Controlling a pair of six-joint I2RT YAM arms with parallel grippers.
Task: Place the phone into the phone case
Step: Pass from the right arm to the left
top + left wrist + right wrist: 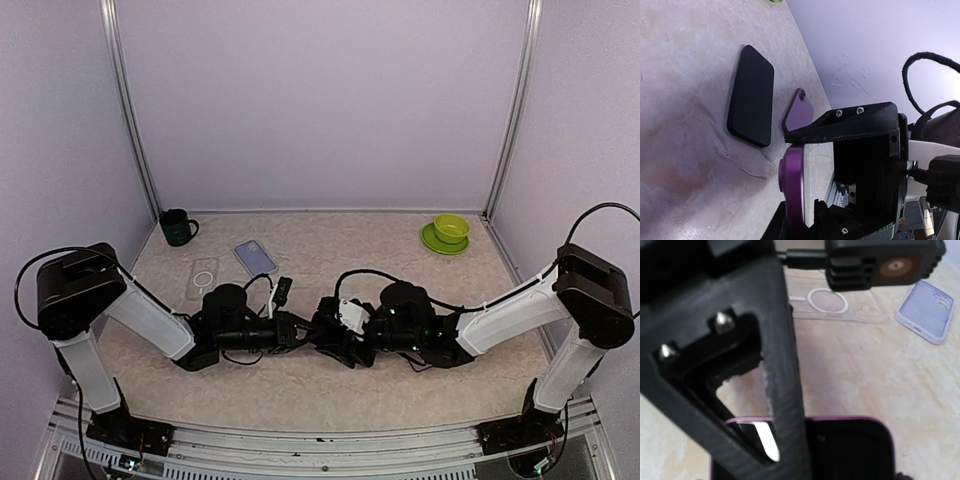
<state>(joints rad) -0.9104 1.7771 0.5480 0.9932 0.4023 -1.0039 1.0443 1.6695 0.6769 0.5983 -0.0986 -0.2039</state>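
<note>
Black slab-shaped phone [751, 95] flat on the marbled beige table [685, 160], thin purple phone pinched in my left gripper [300, 328].
From the left wrist I see the left fingers drawn in narrow across the purple phone, which sits edge-on to that camera, with the black phone lying just beyond it and apart from it. From the right wrist the purple phone shows a dark screen with a purple rim beneath my right gripper [332, 336], whose jaws stand wide; I cannot tell whether one finger touches the rim. A clear case with a white ring [832, 302] and a lavender case [927, 310] lie farther off.
</note>
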